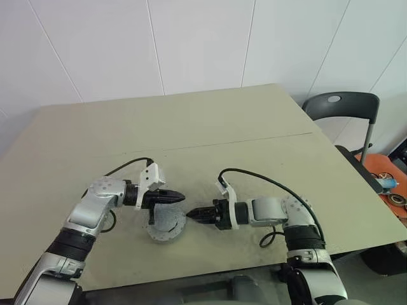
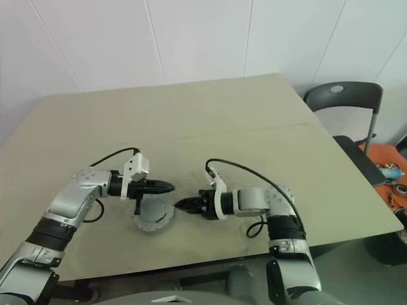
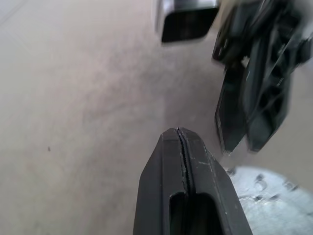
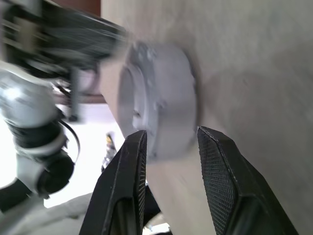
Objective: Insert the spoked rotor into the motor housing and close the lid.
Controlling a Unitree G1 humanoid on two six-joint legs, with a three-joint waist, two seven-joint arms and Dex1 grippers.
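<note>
Near the counter's (image 1: pixel 267 159) front edge, the lidded motor housing (image 1: pixel 166 223) was flanked: left claw (image 1: pixel 180 197) shut and empty above it, right claw (image 1: pixel 191 215) part-open beside its rim. Seating the lid appeared the step in hand; a squeeze seemed required next.

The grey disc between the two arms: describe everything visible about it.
The grey disc is a round, light grey metal-looking part lying flat on the tan table, near its front edge. Small tabs or notches stick out around its rim, and the right wrist view shows a raised round body on a wider base. The shut left tool hangs just above its far side, and the right tool, fingers a little apart, points at its edge from the right. Whether either one touches it cannot be told.
</note>
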